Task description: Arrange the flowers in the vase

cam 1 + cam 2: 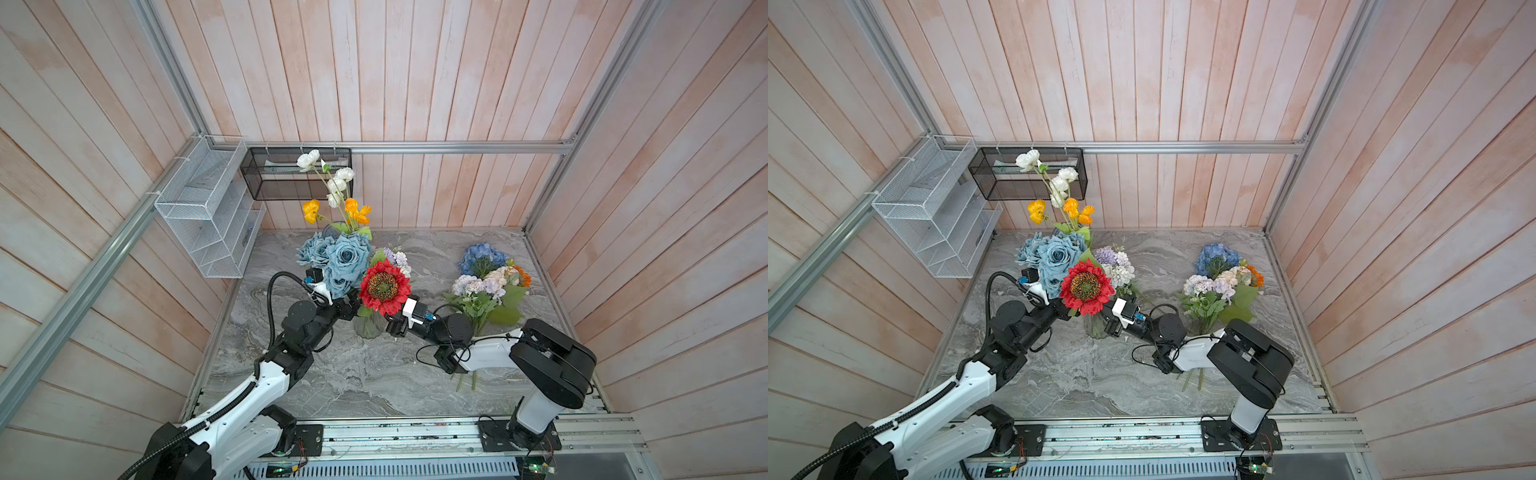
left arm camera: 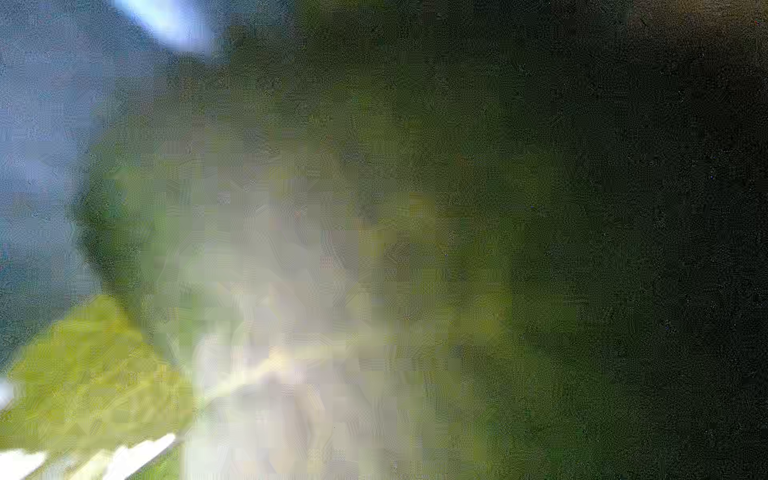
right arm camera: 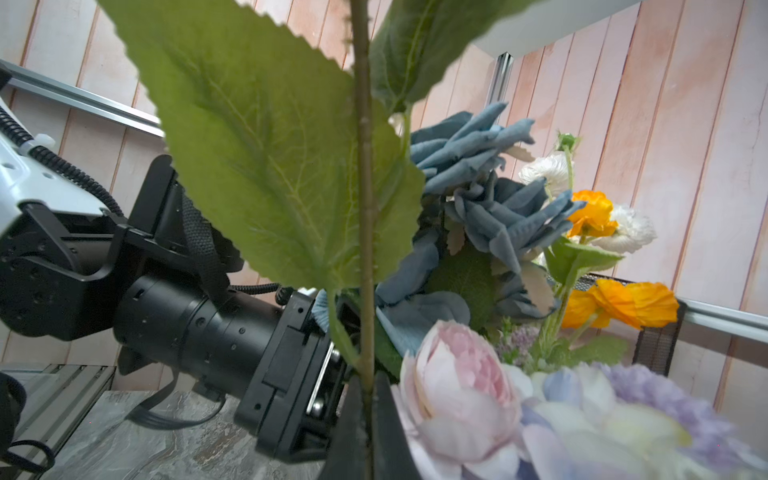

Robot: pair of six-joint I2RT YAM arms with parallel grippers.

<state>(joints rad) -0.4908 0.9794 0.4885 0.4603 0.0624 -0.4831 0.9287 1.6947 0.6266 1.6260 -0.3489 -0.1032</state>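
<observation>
**Right gripper (image 3: 368, 415) clamped on the stem (image 3: 365, 249) of the red sunflower (image 1: 384, 286) at the glass vase (image 1: 368, 329).**
Only the right wrist view shows the grip: the fingers (image 3: 349, 436) are pressed together on the green stem, which rises from between them. In both top views the red sunflower covers that stem and the vase mouth. The left wrist view is a green-white blur. The left gripper (image 1: 350, 308) sits at the vase neck under the dusty-blue roses (image 1: 344, 258), fingers spread wide; what lies between them is hidden. The vase stands left of the tabletop's (image 1: 332, 386) middle; a blue hydrangea (image 1: 481, 254) lies near the far right corner.
</observation>
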